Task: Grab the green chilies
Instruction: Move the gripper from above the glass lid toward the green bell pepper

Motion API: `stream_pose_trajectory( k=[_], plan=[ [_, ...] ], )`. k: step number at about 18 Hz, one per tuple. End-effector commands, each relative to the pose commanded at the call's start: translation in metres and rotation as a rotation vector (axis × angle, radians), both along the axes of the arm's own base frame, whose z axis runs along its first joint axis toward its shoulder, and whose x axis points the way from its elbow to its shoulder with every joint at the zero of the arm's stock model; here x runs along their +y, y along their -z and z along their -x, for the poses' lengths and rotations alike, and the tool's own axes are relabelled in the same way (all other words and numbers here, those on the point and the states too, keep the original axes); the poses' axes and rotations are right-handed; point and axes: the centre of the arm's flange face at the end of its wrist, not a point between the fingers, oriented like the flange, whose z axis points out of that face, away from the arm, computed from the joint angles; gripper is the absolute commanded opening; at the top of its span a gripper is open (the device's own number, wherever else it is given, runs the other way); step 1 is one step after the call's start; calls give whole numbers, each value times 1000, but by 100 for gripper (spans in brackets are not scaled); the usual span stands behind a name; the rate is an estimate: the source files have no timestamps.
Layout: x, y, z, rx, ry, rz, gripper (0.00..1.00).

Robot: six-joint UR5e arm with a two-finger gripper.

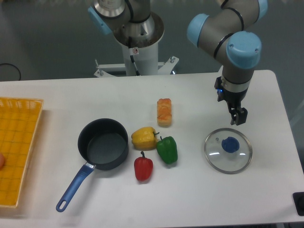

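Robot arm's pincer (239, 117) hangs over the right part of the white table (199, 190), carrying nothing; its fingers are parted.

The small glossy green plastic bell pepper (167, 149) lies near the middle of the table, well apart from the pincer, touching the yellow plastic pepper (144, 137) on its left and just beside the red plastic pepper (143, 167), which sits nearer the front edge. A dark round saucepan with a blue handle (102, 145) stands left of the peppers, an orange-and-cream toy sushi block (164, 112) lies behind them, a round glass lid with a blue knob (228, 150) rests just in front of the pincer, and a yellow woven basket (16, 152) sits at the left edge.
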Motion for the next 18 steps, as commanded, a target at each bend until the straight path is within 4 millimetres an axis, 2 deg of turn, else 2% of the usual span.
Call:
stream_pose_trajectory(
  k=[4,7,10,15,18],
  plan=[
    [5,0,-6,-3,0,-1,100],
    [24,-2,-22,1,-123,-19,100],
    [27,-1,-24,-15,-166,-50,100],
    [49,11,-41,-36,-357,-63,100],
    [65,27,-55,-55,-478,-62,100]
  ],
)
